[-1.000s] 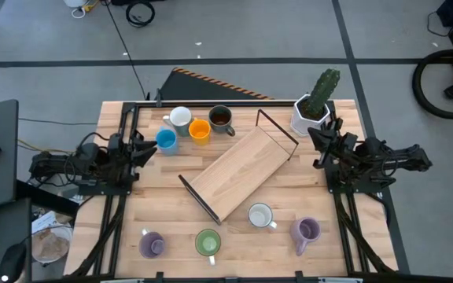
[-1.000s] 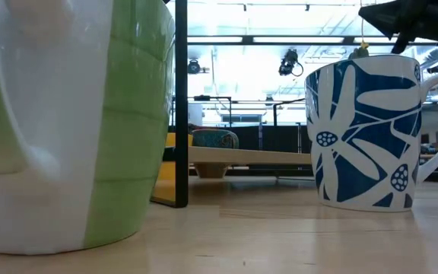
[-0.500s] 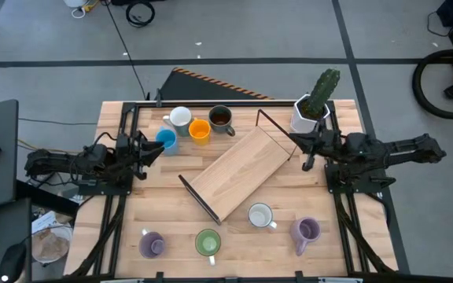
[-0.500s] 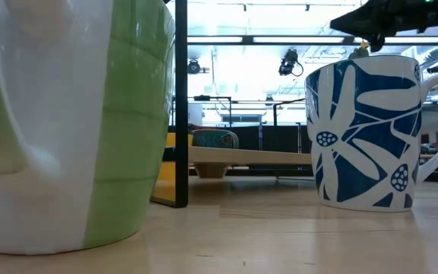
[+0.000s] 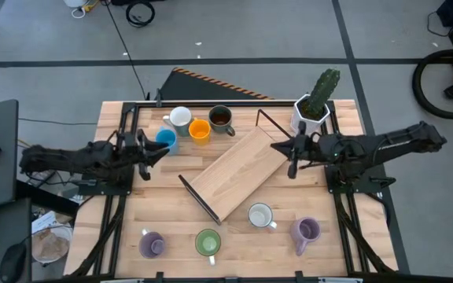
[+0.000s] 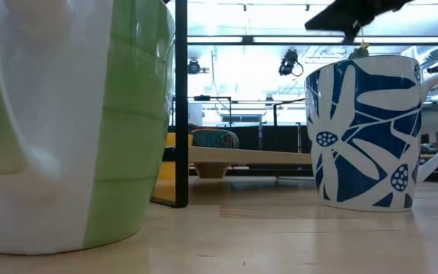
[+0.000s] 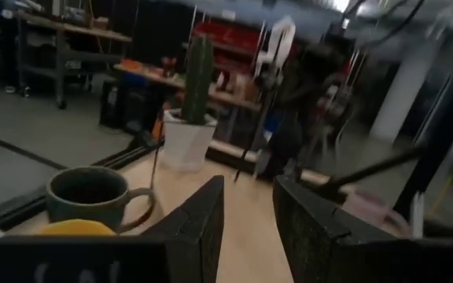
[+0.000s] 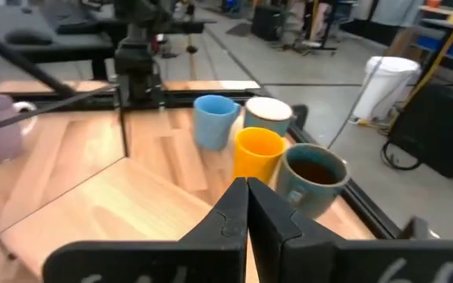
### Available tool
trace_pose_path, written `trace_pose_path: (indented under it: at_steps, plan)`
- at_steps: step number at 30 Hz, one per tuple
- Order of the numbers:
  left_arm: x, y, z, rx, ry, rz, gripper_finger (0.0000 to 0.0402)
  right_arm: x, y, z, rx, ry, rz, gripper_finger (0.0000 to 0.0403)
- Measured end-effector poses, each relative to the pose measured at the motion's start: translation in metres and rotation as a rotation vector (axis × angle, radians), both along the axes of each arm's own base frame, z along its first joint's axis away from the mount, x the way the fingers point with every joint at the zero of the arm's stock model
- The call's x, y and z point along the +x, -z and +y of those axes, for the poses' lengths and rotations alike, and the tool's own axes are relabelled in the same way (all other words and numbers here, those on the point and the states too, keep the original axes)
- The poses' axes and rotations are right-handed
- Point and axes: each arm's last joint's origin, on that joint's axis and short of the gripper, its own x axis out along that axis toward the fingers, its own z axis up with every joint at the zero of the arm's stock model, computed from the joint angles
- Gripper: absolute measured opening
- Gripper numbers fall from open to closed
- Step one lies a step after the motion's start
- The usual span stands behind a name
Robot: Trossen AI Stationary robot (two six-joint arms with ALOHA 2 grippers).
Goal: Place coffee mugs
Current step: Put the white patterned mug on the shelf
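Four mugs stand near the far edge: blue [image 5: 166,139], white [image 5: 180,118], orange [image 5: 199,130] and dark green [image 5: 221,116]. Along the near edge stand a purple mug [image 5: 151,244], a green one [image 5: 208,242], a white one with blue flowers [image 5: 259,215] and a second purple one [image 5: 307,230]. My left gripper [image 5: 149,152] is open, just left of the blue mug. My right gripper [image 5: 292,153] is shut and hovers at the far right end of the wooden rack [image 5: 238,174]. Its wrist view faces the four far mugs, with the dark green mug nearest its fingers.
The slanted wooden rack with black wire ends fills the table's middle. A white pot with a green cactus [image 5: 311,110] stands at the far right corner, behind my right arm. In the low view the green mug [image 6: 67,122] and the flowered mug [image 6: 367,129] stand close to the camera.
My right gripper has moved toward the table's left, from beside the cactus pot to the rack's far right end. It stayed above the table. My left gripper has reached a little toward the right, closer to the blue mug. No mug has moved.
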Motion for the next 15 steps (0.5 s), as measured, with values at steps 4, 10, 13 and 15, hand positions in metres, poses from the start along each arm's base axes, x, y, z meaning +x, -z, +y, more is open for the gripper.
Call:
trace_pose_path:
  at_steps: [4, 10, 13, 15]
  plan:
    - [0.001, -0.009, -0.001, -0.009, 0.039, 0.07, 0.0117, 0.008, -0.008, 0.01, -0.005, -0.038, 0.078, 0.0025]
    - [0.005, -0.011, -0.007, -0.041, 0.125, 0.079, 0.0117, 0.021, -0.01, 0.025, -0.021, -0.039, 0.181, 0.0054]
    - [0.005, -0.011, -0.008, -0.042, 0.119, 0.084, 0.0117, 0.026, -0.011, 0.031, -0.012, -0.047, 0.221, 0.0073]
    - [0.006, -0.011, -0.008, -0.044, 0.118, 0.085, 0.0117, 0.03, -0.011, 0.035, -0.001, -0.049, 0.25, 0.0085]
